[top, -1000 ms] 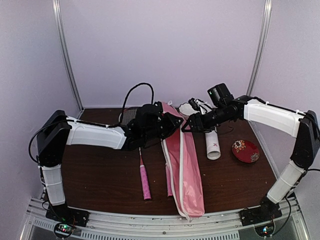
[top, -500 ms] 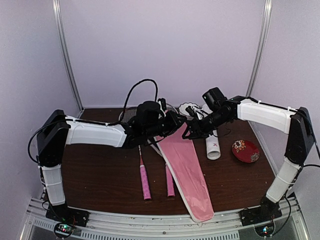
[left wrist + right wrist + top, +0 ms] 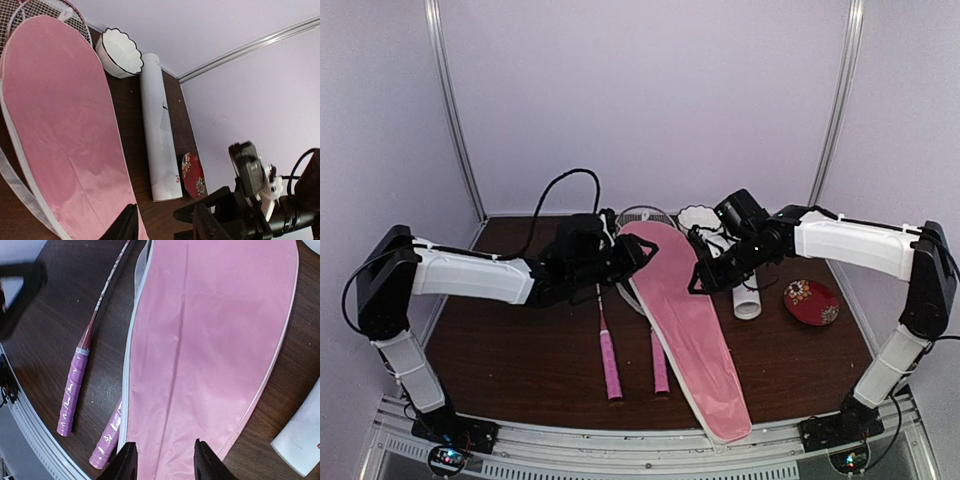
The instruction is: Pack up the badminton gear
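We see our left gripper and right gripper both partly open and empty by the pink cover, which lies flat, partly over two rackets, beside the white tube.

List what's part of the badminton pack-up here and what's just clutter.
Job:
- pink cover
- left racket
- right racket, partly under the cover
- white tube

Clutter:
- scalloped white bowl
- red patterned dish
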